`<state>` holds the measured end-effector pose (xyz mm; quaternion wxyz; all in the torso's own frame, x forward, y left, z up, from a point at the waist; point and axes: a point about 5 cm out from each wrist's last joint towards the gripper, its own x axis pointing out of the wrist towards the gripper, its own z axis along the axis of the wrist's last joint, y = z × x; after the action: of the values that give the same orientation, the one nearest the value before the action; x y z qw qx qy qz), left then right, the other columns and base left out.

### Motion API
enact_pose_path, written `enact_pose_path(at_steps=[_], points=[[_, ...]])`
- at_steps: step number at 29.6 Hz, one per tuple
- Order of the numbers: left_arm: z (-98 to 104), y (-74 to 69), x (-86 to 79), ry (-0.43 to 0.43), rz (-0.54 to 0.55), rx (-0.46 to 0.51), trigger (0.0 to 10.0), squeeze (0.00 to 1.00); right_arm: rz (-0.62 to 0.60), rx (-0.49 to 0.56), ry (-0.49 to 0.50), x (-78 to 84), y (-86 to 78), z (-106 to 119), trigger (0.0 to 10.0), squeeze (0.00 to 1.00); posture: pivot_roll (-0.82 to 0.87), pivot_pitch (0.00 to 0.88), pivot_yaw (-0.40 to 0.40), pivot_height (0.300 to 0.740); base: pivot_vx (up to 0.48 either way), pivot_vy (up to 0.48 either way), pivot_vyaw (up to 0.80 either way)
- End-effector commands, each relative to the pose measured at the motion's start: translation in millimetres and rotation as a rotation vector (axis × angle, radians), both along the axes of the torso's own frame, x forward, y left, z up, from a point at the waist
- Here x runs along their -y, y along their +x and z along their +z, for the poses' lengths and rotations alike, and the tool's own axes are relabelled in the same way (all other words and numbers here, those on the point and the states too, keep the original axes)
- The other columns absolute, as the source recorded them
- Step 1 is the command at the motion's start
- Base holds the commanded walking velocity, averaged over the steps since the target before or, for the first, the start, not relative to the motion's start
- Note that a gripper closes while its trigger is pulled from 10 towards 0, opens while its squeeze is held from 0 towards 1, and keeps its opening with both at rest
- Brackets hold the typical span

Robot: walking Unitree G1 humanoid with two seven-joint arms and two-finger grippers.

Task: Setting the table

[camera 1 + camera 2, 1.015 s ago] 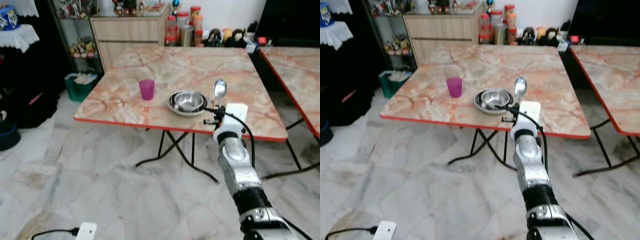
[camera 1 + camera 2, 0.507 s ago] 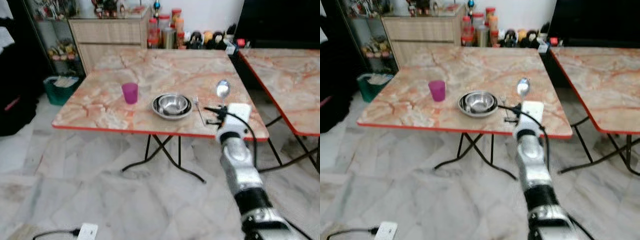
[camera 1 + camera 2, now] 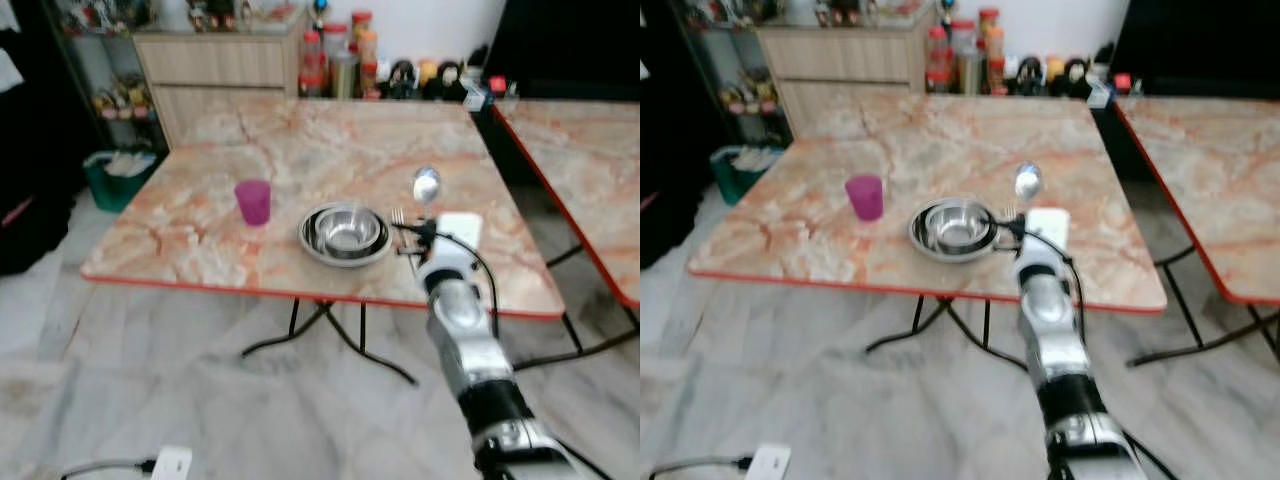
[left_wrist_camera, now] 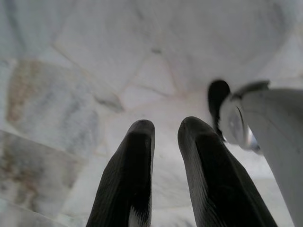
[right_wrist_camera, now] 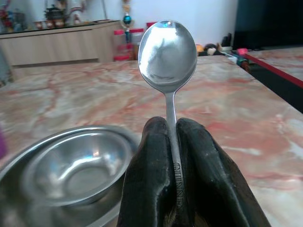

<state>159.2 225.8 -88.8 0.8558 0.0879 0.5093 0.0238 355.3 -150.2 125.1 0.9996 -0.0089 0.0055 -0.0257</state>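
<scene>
One translucent purple plastic cup [image 3: 253,201] stands at the left of the orange marble-patterned folding table [image 3: 300,160]. Nested shiny steel bowls [image 3: 346,233] sit to its right, a steel fork [image 3: 398,217] just beyond. Rightmost, the right gripper [image 5: 174,142] pinches a polished steel spoon [image 5: 167,52] upright above the table. The left gripper [image 4: 163,156] hangs over pale floor tiles [image 4: 71,61], fingers slightly apart, empty.

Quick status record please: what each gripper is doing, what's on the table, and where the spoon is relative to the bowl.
right gripper: jaws shut on spoon handle, raised over the table's near edge
spoon: upright, bowl end up, right of the bowl
bowl: steel, on a steel plate, on the table
fork: lying just right of the plate, partly hidden by the gripper
cup: purple, upright, left of the bowl
table: marble-pattern top, red edge
left gripper: hanging idle over the floor, jaws slightly apart, holding nothing
</scene>
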Motion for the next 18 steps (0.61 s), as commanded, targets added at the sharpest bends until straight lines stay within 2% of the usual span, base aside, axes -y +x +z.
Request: enact_pose_path(at_steps=[1, 4, 12, 18], points=[[-1, -0.5, 4.3, -0.014, 0.001, -0.003, 10.0, 0.00, -0.056, -0.006, 0.009, 15.8, -1.3, 0, 10.0, 0.00, 0.06, 0.000, 0.028, 0.728, 0.360, 0.000, 0.00], [-1, -0.5, 4.4, -0.014, 0.001, -0.003, 10.0, 0.00, -0.052, -0.009, 0.007, 14.9, -1.1, 0, 10.0, 0.00, 0.06, 0.000, 0.027, 0.728, 0.356, 0.000, -0.38], [-1, -0.5, 4.4, -0.015, 0.001, -0.003, 10.0, 0.00, -0.036, -0.026, -0.007, 10.4, -1.8, -3, 10.0, 0.00, 0.06, 0.000, 0.026, 0.728, 0.358, 0.000, 0.00], [-1, -0.4, 4.3, -0.015, 0.001, -0.004, 10.0, 0.00, -0.045, -0.077, -0.035, 14.5, -6.5, -11, 10.0, 0.00, 0.05, 0.000, 0.027, 0.728, 0.357, 0.000, 0.00]])
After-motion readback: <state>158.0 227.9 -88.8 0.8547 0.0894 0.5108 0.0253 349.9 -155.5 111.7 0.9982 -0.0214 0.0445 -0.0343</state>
